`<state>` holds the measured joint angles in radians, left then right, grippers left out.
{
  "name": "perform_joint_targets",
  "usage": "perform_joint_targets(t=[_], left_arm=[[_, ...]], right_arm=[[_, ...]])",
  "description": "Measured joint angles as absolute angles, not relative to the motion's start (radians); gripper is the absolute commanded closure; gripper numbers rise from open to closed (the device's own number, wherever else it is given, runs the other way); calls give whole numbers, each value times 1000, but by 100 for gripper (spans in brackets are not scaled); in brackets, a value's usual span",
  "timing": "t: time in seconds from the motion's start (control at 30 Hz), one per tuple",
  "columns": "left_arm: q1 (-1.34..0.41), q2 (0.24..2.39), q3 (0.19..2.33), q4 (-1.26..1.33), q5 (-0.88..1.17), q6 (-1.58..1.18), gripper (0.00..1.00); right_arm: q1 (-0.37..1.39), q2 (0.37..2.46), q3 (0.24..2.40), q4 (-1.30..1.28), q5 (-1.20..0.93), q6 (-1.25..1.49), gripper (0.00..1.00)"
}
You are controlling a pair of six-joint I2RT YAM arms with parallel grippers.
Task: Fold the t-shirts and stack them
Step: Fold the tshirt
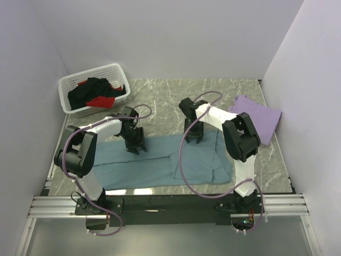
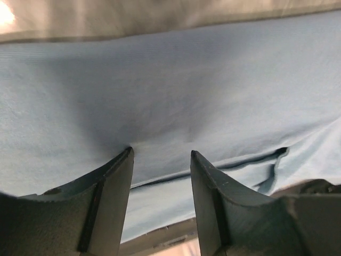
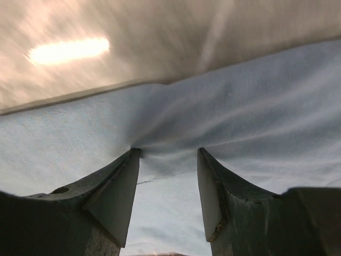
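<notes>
Two lie out — one teal t-shirt (image 1: 154, 162), one lavender t-shirt (image 1: 258, 118).

On the large dusty teal-blue cloth t-shirt (image 1: 154, 162), the left end sits behind the left arm (image 1: 80, 152) and the right end behind the right arm (image 1: 242, 138); both wrist views crop it at the sides. The lavender-purple cloth t-shirt (image 1: 261, 114) loses its near-left corner behind the right arm too. In the white slotted plastic basket (image 1: 72, 85), black cloth (image 1: 90, 90) and red cloth (image 1: 100, 101) are bunched, count and shape unreadable. Top view: left gripper (image 1: 136, 149) and right gripper (image 1: 193, 140) fingertips too small to judge cloth contact. Wrist views: grey marbled table (image 3: 160, 21) blurred, with glare.
</notes>
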<state>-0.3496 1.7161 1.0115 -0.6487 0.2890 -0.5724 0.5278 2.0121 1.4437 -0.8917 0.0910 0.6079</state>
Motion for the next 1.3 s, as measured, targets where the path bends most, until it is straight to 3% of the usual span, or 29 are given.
perform_joint_targets(t=[0.63,0.97,1.3], left_arm=[[-204,1591,1018,-624,184,-565,47],[-161,1579,881,-576,163,-571,50],[-155,1557,843,-524,167,-612,51]], right_arm=[[433,2448,2183,-970,62,574,45],[425,2363,2080,-873,5,541,45],[425,1982,1799,-787,-1,527,46]])
